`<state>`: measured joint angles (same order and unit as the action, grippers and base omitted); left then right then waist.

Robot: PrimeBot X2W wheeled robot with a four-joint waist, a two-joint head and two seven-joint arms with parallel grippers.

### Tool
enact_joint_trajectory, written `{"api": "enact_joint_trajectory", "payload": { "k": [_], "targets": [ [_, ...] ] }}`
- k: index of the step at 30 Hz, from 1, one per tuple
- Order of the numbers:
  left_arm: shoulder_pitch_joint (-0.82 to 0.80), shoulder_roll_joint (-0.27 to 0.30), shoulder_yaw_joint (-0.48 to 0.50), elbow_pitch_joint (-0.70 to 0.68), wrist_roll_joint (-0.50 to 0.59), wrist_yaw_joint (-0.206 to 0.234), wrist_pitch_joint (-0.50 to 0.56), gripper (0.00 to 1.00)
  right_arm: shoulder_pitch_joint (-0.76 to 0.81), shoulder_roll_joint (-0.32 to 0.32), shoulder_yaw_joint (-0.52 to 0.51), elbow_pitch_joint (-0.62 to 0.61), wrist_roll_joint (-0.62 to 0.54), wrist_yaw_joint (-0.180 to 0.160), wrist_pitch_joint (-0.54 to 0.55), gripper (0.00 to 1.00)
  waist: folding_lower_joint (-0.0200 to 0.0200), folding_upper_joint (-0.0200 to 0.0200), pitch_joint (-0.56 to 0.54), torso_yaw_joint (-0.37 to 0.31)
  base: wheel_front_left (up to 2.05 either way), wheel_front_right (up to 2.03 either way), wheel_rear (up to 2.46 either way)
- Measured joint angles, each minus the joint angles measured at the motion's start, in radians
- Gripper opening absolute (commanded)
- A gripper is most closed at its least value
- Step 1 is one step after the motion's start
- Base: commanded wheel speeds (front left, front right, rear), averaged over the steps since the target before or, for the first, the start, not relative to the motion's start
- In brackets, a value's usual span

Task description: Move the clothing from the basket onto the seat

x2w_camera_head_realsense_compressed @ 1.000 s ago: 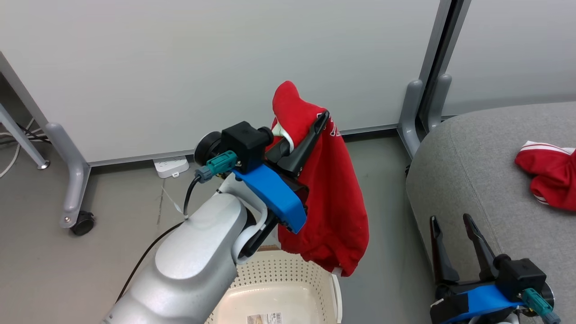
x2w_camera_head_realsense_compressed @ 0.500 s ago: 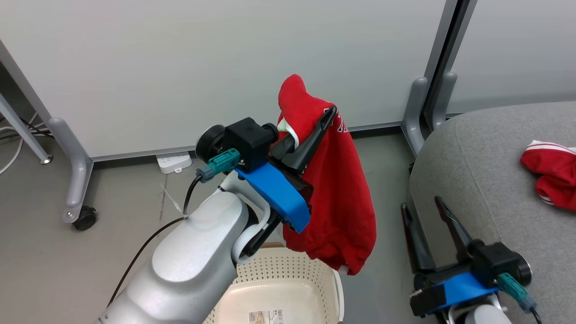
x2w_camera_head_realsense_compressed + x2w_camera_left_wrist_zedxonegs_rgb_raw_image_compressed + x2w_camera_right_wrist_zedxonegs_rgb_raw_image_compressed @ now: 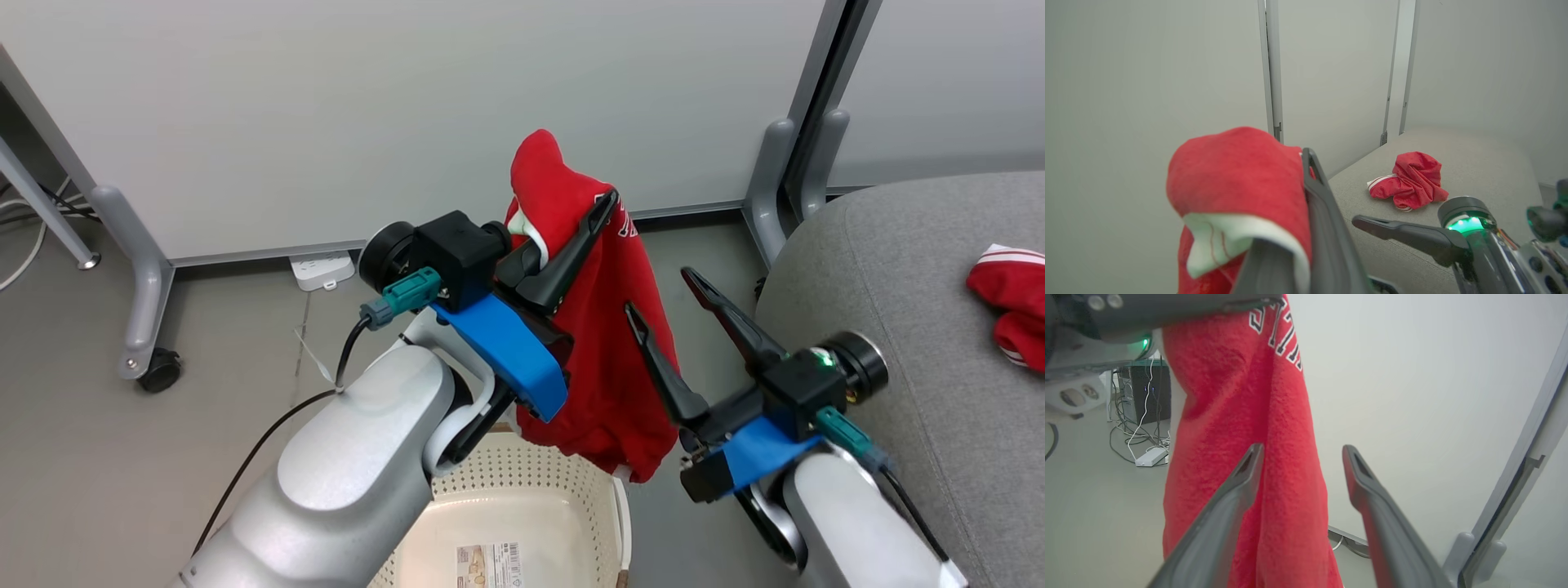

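Risen from lower right to mid-frame, right gripper (image 3: 657, 291), fingers spread, sits just right of the jersey (image 3: 608, 359) hanging vertically from the left gripper's (image 3: 588, 220) clamped fingers.

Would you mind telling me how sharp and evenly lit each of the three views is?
Head view: soft, even light, faint shadows, the jersey crisp. Left wrist view: the near jersey fold is soft-focused, the red garment on the seat sharper. Right wrist view: the right pincer blurs towards the bottom edge; jersey lettering is legible.
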<state>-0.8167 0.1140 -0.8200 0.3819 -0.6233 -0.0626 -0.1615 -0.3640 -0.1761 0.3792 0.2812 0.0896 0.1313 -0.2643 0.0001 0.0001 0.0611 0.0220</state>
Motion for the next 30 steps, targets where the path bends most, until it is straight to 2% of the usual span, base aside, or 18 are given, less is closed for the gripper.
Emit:
{"api": "enact_joint_trajectory", "payload": {
  "k": [9,16,17,18,30],
  "targets": [
    [-0.019,-0.006,-0.015,-0.004,0.004,0.000,-0.007,0.00,-0.184,-0.025,0.111,0.146,0.002,0.000,0.000,1.00,0.0000,0.0000,0.033,0.019,0.00,0.00,0.00],
    [-0.026,-0.012,-0.029,-0.003,0.007,-0.003,-0.011,0.00,-0.264,-0.031,0.192,0.296,0.046,0.000,0.000,1.00,0.0000,0.0000,0.051,0.031,0.00,0.00,0.00],
    [-0.028,-0.014,-0.030,-0.003,0.007,-0.004,-0.012,0.00,-0.273,-0.030,0.202,0.313,0.059,0.000,0.000,0.31,0.0000,0.0000,0.054,0.032,0.00,0.00,0.00],
    [-0.028,-0.014,-0.032,-0.002,0.007,-0.006,-0.013,0.00,-0.281,-0.030,0.215,0.327,0.069,0.000,0.000,0.00,0.0000,0.0000,0.055,0.033,0.00,0.00,0.00],
    [-0.032,-0.012,-0.038,0.018,0.000,-0.008,-0.021,0.00,-0.303,-0.035,0.244,0.356,0.132,0.000,0.000,0.00,0.0000,0.0000,0.052,0.028,0.00,0.00,0.00]
  ]
}}
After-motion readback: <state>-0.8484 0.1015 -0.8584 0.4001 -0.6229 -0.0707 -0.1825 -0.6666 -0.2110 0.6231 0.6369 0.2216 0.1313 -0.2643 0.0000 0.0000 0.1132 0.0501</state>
